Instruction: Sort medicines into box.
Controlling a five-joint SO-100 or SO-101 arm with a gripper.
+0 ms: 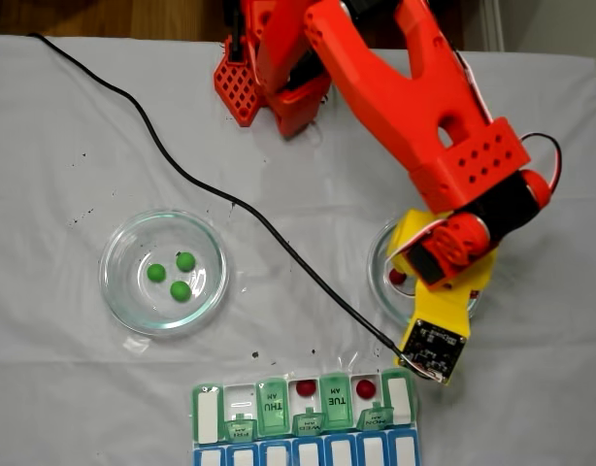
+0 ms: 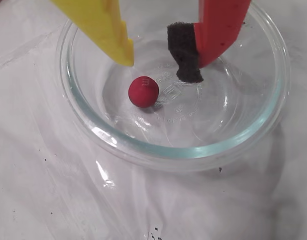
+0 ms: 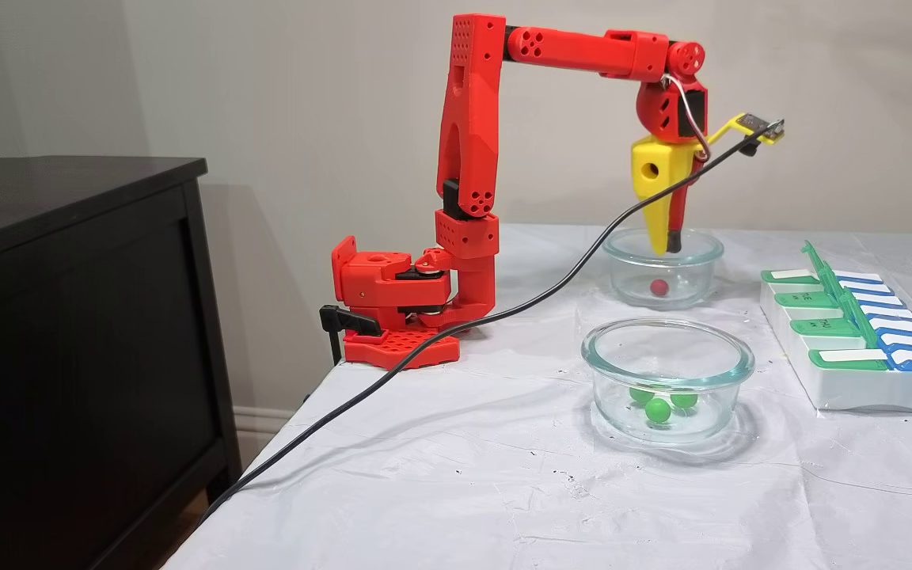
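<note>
One dark red medicine ball (image 2: 143, 91) lies on the floor of a clear glass dish (image 2: 93, 132). My gripper (image 2: 161, 67) hangs open just above it, inside the dish, with nothing between the yellow finger (image 2: 108, 30) and the foam-padded red finger (image 2: 186, 57). In a fixed view the gripper (image 3: 666, 247) points straight down into the far dish (image 3: 622, 281), over that red ball (image 3: 659, 286). Three green medicine balls (image 1: 181, 290) sit in the left dish (image 1: 118, 296). The box (image 1: 271, 406) holds two red balls (image 1: 305, 388) (image 1: 365, 388) in open green compartments.
A black cable (image 1: 191, 180) crosses the white cloth between the two dishes to the wrist camera board (image 1: 432, 342). The arm's red base (image 3: 393, 305) stands at the table's back edge. A dark cabinet (image 3: 68, 340) stands beside the table. A blue-and-white row (image 1: 308, 454) adjoins the green compartments.
</note>
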